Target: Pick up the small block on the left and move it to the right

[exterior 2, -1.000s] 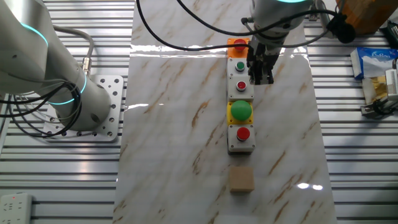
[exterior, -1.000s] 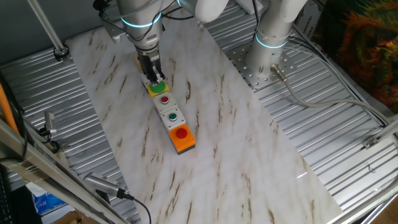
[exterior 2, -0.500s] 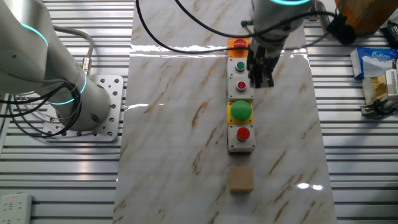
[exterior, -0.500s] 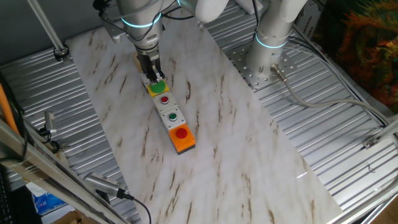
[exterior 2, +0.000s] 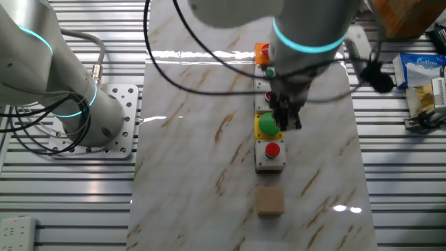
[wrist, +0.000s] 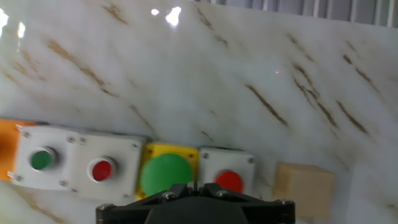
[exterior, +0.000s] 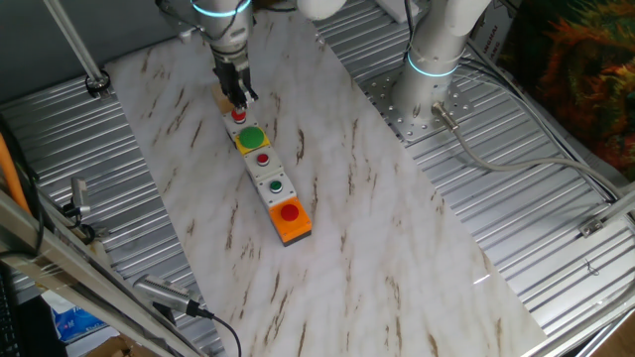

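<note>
The small block (exterior 2: 270, 201) sits just beside the red-button box (exterior 2: 270, 154). Bare worktop (exterior 2: 202, 160) surrounds its other sides.

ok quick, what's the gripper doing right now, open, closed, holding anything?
Gripper: holding nothing, above the row of button boxes; the small block sits untouched on the table. It is shut.

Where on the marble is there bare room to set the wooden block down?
Bare marble lies on both long sides of the button row, wider toward the arm base. The row's line is crowded: boxes touch end to end, the block sits just past them, and the pincer hangs above.
</note>
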